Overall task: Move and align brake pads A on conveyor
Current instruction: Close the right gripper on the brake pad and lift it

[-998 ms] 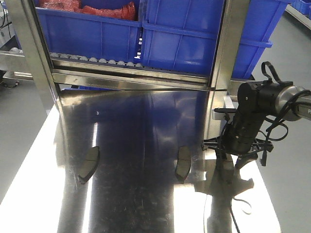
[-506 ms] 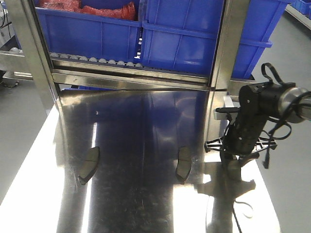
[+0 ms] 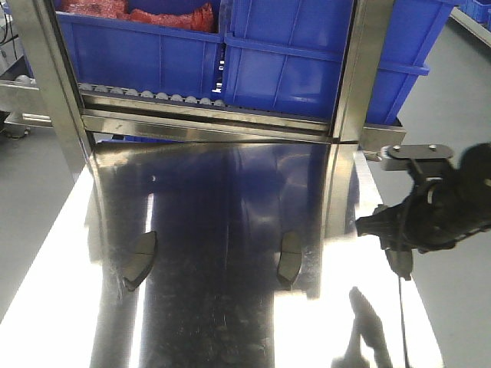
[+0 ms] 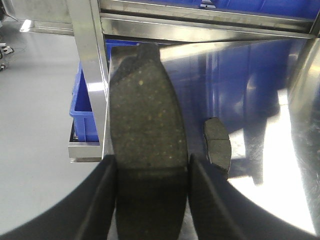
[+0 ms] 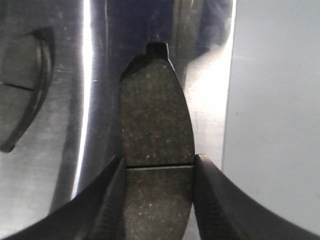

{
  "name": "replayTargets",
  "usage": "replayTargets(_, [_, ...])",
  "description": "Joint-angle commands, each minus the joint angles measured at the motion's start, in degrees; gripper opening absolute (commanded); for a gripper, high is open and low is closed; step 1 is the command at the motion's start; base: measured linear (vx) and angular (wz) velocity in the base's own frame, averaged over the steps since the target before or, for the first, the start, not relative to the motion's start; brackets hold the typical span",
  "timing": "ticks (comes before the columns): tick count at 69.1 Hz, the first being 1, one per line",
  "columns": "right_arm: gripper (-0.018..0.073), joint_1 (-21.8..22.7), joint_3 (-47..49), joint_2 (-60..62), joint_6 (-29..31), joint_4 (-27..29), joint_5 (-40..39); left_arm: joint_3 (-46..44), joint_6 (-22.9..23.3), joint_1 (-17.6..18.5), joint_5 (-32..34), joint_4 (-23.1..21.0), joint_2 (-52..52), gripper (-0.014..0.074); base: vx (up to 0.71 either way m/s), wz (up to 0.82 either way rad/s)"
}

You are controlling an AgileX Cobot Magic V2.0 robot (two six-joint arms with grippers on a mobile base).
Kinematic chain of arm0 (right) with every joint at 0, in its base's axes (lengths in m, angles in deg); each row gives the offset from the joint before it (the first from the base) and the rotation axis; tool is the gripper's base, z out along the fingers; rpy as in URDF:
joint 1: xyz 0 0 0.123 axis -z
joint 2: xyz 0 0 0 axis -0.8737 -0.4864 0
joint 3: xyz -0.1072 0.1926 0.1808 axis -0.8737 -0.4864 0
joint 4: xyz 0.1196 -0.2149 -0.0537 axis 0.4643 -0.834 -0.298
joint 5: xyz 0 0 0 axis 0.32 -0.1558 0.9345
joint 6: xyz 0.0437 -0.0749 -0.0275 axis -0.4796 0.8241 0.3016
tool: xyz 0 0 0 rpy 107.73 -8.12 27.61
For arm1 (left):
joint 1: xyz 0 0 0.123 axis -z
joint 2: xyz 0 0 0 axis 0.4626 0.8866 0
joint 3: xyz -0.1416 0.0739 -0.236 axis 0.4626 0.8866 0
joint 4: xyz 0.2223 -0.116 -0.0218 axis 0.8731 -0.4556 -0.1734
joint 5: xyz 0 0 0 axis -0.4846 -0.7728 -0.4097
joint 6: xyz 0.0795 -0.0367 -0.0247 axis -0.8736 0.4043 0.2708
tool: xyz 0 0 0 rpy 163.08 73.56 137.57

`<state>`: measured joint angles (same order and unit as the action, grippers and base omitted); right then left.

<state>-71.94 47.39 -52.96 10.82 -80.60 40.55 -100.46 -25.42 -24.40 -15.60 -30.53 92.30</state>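
Note:
Both wrist views show a dark-grey brake pad clamped between black fingers. My left gripper (image 4: 152,172) is shut on one brake pad (image 4: 146,115), held above the steel table's left edge. My right gripper (image 5: 159,172) is shut on another grooved pad (image 5: 156,125) near the table's right edge. In the front view that right gripper (image 3: 399,254) hangs over the right edge. Two more pads lie on the steel table, one at the left (image 3: 140,258) and one near the middle (image 3: 289,257). The conveyor is the steel table.
The shiny steel table (image 3: 222,322) ends at a steel rack with upright posts (image 3: 354,77) and a roller rail (image 3: 153,96). Blue bins (image 3: 284,61) sit on the rack. Grey floor lies beyond both table edges.
My right arm has lifted its pad off the table and swung to the right and up, turning the wrist sideways. The two pads lying on the table have not moved.

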Motion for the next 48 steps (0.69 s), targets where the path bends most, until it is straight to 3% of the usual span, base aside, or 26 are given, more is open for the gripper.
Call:
replayTargets(1, [-0.0007,0.18,-2.35,8.79,-0.22,0.01,-5.18,-1.7,0.13,0.28,5.67,-0.73,0.21,-0.0006,0.0,0.0])
replayTargets(28, [-0.0007,0.18,-17.97,36.86,0.29,0.95,-11.02,-1.7,0.13,0.28,5.67,-0.73,0.21,-0.0006,0.0,0.0])
replayTargets(48, [-0.0007,0.18,-24.21,55.61,1.74,0.84,-12.69,-1.7,0.13,0.28,5.67,-0.73,0.21,-0.0006,0.0,0.0])
